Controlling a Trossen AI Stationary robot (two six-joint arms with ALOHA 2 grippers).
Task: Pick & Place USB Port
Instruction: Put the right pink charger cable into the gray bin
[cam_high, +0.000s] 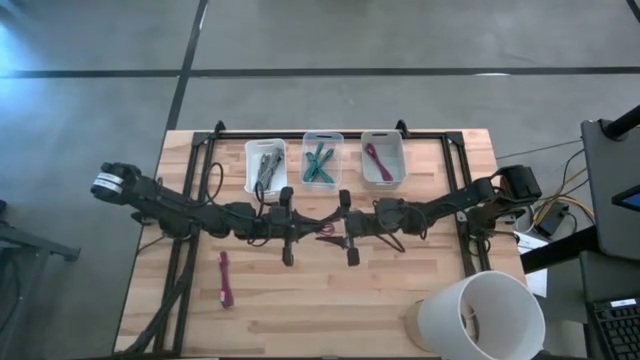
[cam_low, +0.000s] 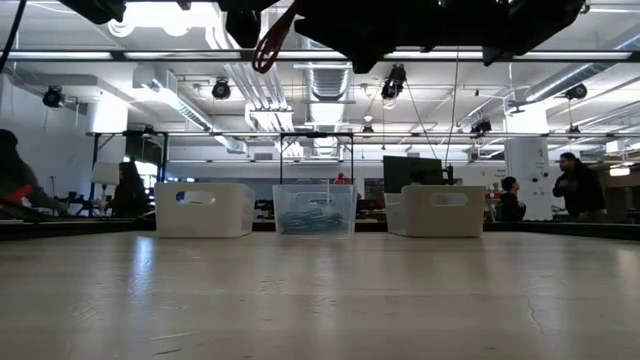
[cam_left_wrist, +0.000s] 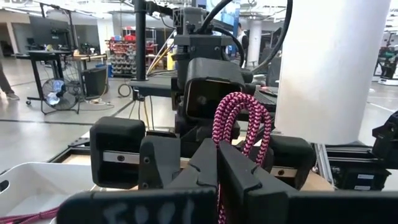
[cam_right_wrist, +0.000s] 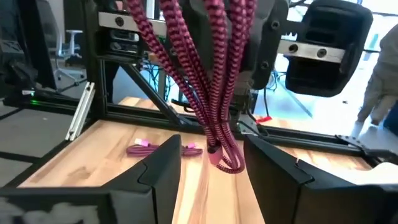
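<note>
My left gripper (cam_high: 288, 225) is pinched tight on a braided magenta USB cable (cam_left_wrist: 235, 121), held up in the air over the middle of the wooden table (cam_high: 330, 300). In the left wrist view the cable loops up out of my closed fingers (cam_left_wrist: 211, 168), right in front of my other arm. My right gripper (cam_high: 348, 228) faces the left one from just beside it, and its 2 fingers (cam_right_wrist: 163, 163) stand partly open on either side of the hanging strands, not touching them. The cable's ends dangle between those fingers, above the table.

A 2nd magenta cable (cam_high: 224, 279) lies flat on the table near my left arm's side, well apart from both grippers. At the far edge sit 3 bins in a row: the left bin (cam_high: 265, 165) holds grey cables, the middle bin (cam_high: 322, 160) holds teal ones, and the right bin (cam_high: 383, 158) holds a magenta one. A white cylinder (cam_high: 480, 315) stands at the table's near right corner.
</note>
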